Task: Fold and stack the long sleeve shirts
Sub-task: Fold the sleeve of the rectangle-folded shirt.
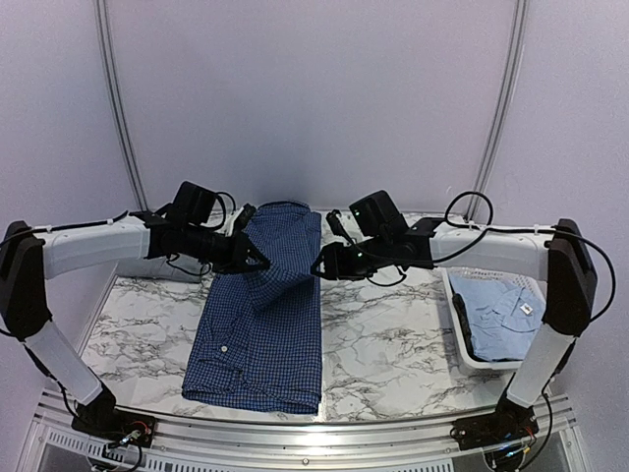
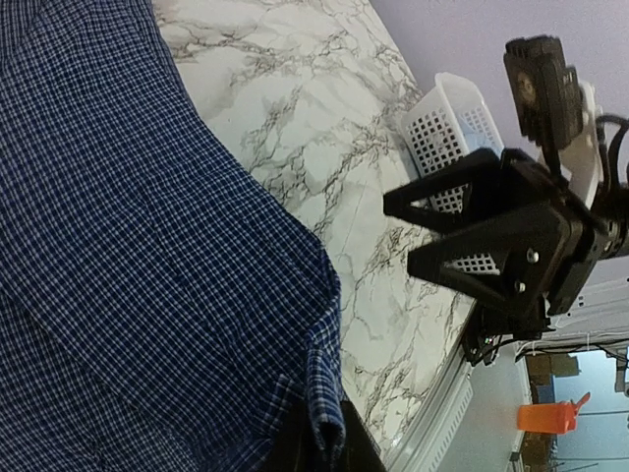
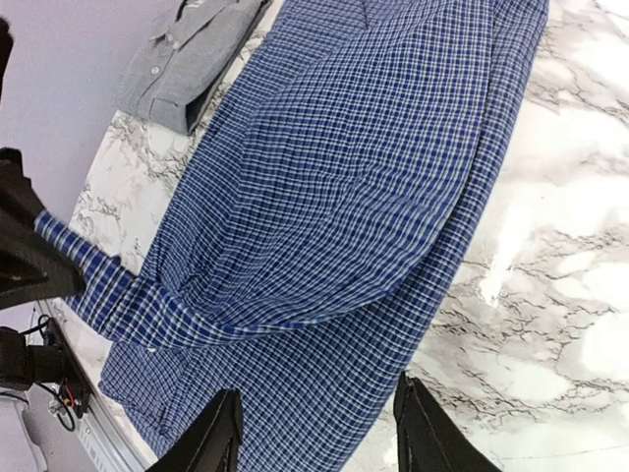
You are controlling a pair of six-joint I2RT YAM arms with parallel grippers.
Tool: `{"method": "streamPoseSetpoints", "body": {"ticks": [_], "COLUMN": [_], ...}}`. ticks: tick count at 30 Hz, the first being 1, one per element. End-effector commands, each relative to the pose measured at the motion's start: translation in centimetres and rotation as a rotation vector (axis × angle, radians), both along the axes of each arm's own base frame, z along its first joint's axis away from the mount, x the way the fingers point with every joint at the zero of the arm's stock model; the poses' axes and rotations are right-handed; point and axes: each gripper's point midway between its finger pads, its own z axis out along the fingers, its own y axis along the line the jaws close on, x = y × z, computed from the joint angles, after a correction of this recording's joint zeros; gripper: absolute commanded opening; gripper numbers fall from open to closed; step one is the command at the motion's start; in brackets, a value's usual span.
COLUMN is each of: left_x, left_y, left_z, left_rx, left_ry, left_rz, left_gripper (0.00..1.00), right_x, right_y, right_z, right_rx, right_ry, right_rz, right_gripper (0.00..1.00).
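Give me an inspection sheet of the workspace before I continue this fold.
Surface: marble-patterned table, no spills seen.
Job's things: dark blue check shirt lies lengthwise at centre, with one sleeve raised. The grey shirt is at the far left. The light blue shirt is in the white basket on the right.
Clutter: nothing seen.
Grippers: left gripper is shut on the check shirt's sleeve end. The right gripper is open over the shirt, fingers empty.
Cables: black cable loops above the right arm, off the cloth.
Surroundings: plain pale walls; orange object beyond the table.
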Motion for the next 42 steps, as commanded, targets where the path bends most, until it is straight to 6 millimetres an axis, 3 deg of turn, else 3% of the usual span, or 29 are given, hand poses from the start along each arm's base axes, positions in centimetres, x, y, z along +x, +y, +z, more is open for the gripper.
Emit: {"method": "streamPoseSetpoints", "body": {"ticks": [1,8,24,26,29,31,36,39,42], "left_x": [-2.8,-6.7,-9.8,-10.1,-10.8,-10.9,-8.4,-5.7,-3.5], "left_y": [0.7,0.3,-1.4,-1.7,-2.2,-2.0,0.4,4.0,7.7], "left_z": [-1.7,-5.8,-8.2,-8.2,-7.4,-6.6,-6.1,-7.1,-8.1], "left_rx": [0.052,0.174,0.273,0.274,0.244,0.233,0.278,0.371,0.422], "left_ry": [0.014,0.082,0.108,0.109,0.114,0.099,0.063,0.055,0.083], "left_rz": [-0.014,-0.059,-0.153,-0.163,-0.187,-0.181,-0.012,0.172,0.319], "left_gripper": [0.12,0.14,0.20,0.28,0.54,0.60,0.66,0.63,0.59], "right_x": [1.2,1.4,0.7,0.5,0.1,-0.4,-1.3,-1.2,0.5], "right_y": [-0.8,-0.2,-1.2,-1.2,-1.4,-1.7,-1.3,-0.9,-0.8], "right_z": [-1.1,-2.4,-4.1,-4.4,-4.9,-5.5,-6.3,-6.3,-5.5], "right_rx": [-0.035,-0.032,-0.067,-0.069,-0.074,-0.075,-0.047,-0.043,-0.022], "right_ry": [-0.022,-0.004,0.011,0.016,0.026,0.039,0.061,0.059,0.018], "right_rz": [-0.005,0.020,0.020,0.026,0.033,0.037,0.053,0.050,0.008], "right_gripper": [0.49,0.49,0.50,0.50,0.50,0.50,0.51,0.51,0.50]}}
